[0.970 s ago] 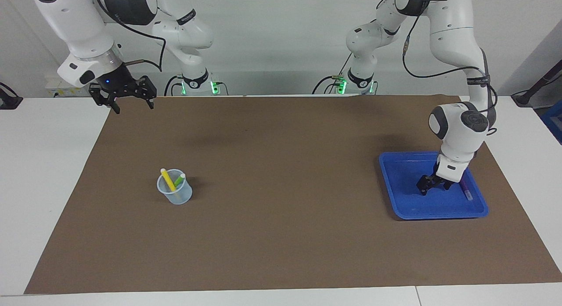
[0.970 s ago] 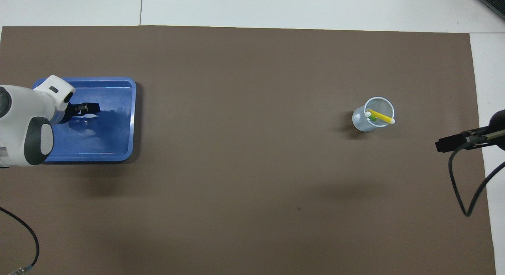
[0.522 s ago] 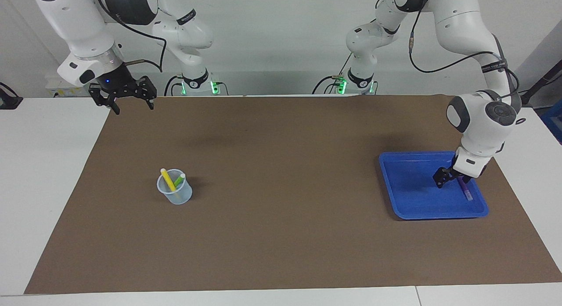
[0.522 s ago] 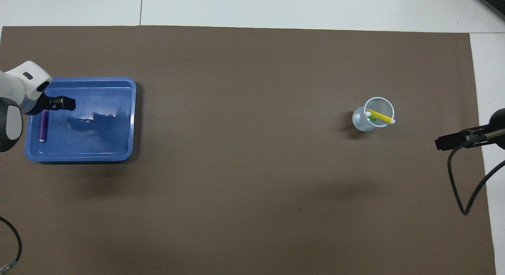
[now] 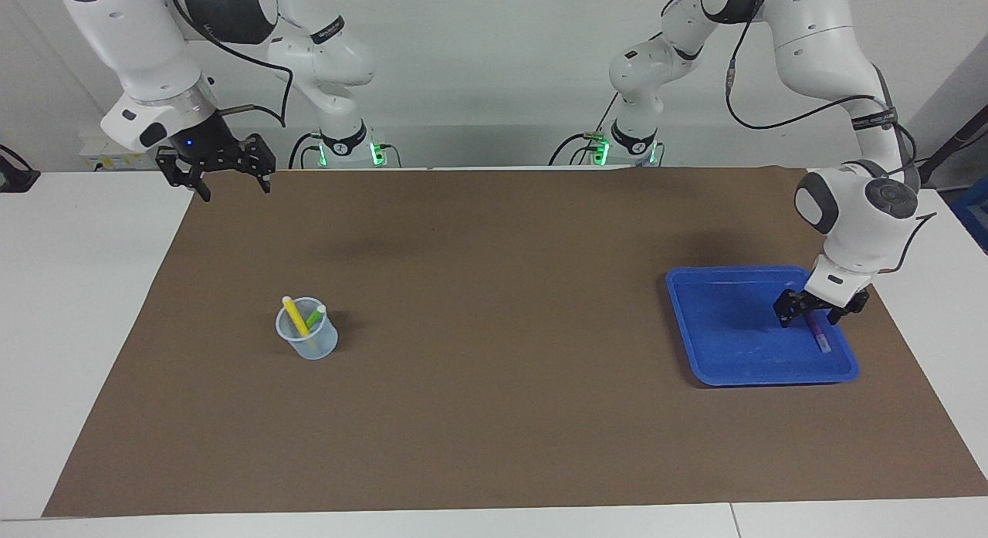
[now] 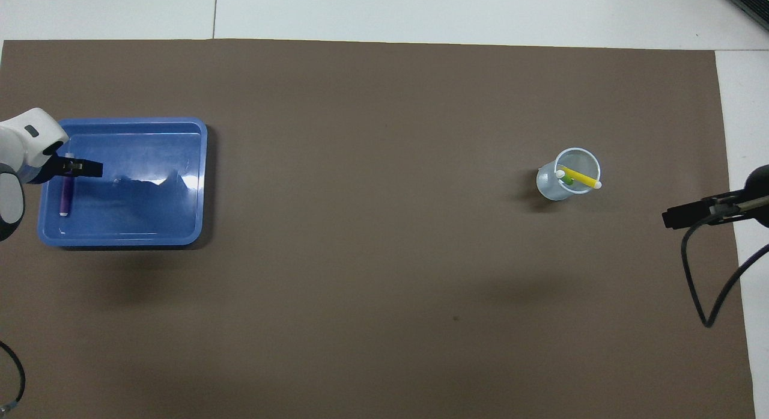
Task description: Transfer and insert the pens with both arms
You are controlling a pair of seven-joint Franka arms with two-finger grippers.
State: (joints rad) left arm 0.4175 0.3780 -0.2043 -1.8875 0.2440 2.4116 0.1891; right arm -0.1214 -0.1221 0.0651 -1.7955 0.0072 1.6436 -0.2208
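Sliding across the blue tray (image 5: 718,306) toward its outer edge over the last second, the left gripper (image 5: 820,316) has come from mid-tray to hang low over the purple pen (image 5: 817,334). Its fingers stand wide apart, straddling the pen's upper end without closing on it. The purple pen lies flat in the tray, along the side at the left arm's end of the table, cap end pointing away from the robots. In the overhead view the left gripper (image 6: 77,167) crosses the purple pen (image 6: 64,193) near one end.

Well away from the tray, toward the right arm's end of the table, the clear cup (image 5: 307,339) already holds the yellow pen (image 5: 295,316) and the green pen (image 5: 315,317), both leaning on its rim. The right gripper (image 5: 230,175) waits open, raised over the mat's edge.

The step in hand appears to be picking up the last pen. Next, the left gripper likely needs to settle lower, centred on the barrel, and close.
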